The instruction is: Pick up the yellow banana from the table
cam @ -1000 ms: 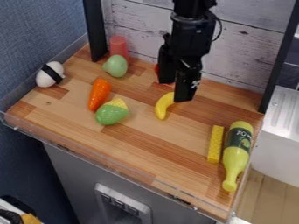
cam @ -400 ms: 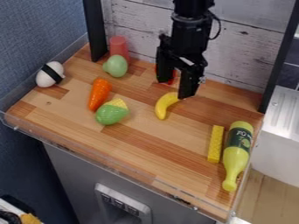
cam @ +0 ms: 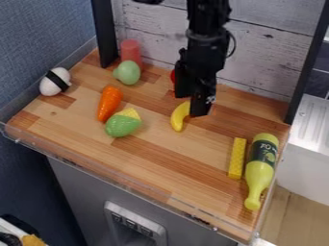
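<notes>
- Camera view: shows the black gripper (cam: 192, 105) low over the wooden counter (cam: 193, 153), right at the upper end of the yellow banana (cam: 177, 120).
- Cannot tell whether clenched on the banana or released around it.
- Shows the banana lying on the wood, upper end partly hidden by the gripper, well apart from the orange carrot (cam: 109, 103) and the green-and-yellow corn (cam: 122, 126).
- Could cause a swing or slip of the banana, if gripped only near that end, away from its middle.
- Could nudge or roll it aside with an off-centre squeeze, given the curved shape.
- Could knock the red item (cam: 172, 76), partly hidden beside the gripper, with a small backward shift.
- Could scrape the counter by pressing any lower, being so close to the wood.
</notes>
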Motion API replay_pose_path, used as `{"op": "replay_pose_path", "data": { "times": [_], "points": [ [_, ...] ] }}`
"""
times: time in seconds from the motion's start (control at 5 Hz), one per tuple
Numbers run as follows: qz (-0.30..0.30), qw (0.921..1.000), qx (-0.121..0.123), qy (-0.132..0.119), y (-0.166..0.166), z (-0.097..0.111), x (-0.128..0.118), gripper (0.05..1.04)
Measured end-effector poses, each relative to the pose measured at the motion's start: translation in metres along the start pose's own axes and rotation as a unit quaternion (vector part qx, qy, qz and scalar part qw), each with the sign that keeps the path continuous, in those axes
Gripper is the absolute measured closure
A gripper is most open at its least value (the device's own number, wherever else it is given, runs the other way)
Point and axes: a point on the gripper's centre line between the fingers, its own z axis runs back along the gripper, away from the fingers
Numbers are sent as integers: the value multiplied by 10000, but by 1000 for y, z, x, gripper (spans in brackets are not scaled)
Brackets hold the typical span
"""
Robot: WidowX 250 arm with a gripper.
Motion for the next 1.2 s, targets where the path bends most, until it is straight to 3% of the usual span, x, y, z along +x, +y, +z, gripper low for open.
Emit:
{"op": "replay_pose_path", "data": {
  "times": [0.2,0.4,0.8,1.2],
  "points": [
    [-265,9996,-29,5,5,-16,3,85],
    [-151,9999,15,-47,8,-19,5,159],
    [704,9975,18,-51,11,-20,3,715],
    [1020,9946,-121,158,-5,-18,2,741]
  ]
}}
